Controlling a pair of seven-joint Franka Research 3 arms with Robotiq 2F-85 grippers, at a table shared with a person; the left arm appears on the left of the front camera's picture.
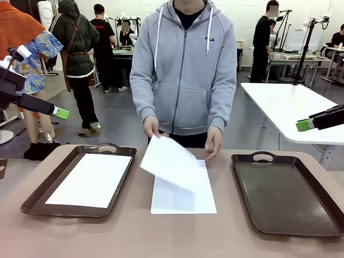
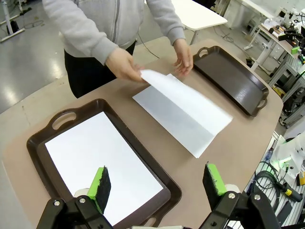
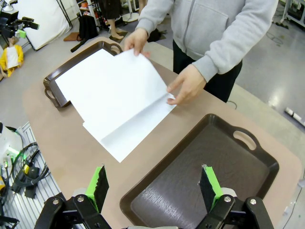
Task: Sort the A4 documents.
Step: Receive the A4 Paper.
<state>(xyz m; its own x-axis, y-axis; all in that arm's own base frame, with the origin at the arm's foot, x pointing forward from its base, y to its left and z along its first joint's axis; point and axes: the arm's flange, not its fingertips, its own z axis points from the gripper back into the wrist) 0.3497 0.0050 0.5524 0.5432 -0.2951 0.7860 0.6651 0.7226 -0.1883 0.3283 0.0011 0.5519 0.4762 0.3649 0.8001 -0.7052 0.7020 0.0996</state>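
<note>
1. At table (image 1: 107, 236) centre: flat A4 sheet (image 1: 185, 200), long axis running from robot's side toward the person, short edge facing the robot. One sheet or several there, cannot tell.
2. Above its far part: second A4 sheet (image 1: 167, 160), lifted and tilted, skewed toward left tray (image 1: 33, 200). Far corner pinched by person's hand (image 1: 152, 128), lower part hanging over the flat A4 sheet.
3. Just above the flat A4 sheet's far edge, toward right tray (image 1: 290, 196): person's other hand (image 1: 214, 143).
4. Inside left tray: third A4 sheet (image 1: 91, 180), lying flat, long axis along the tray's length, near to far, edges within the rim.
5. Right of the flat A4 sheet and apart from it: right tray, dark brown, handle at its far end.
6. Left fingers (image 2: 101, 186): spread wide, holding nothing, raised well above left tray's near end.
7. Right fingers (image 3: 208, 185): spread wide, holding nothing, raised above right tray's near part.
</note>
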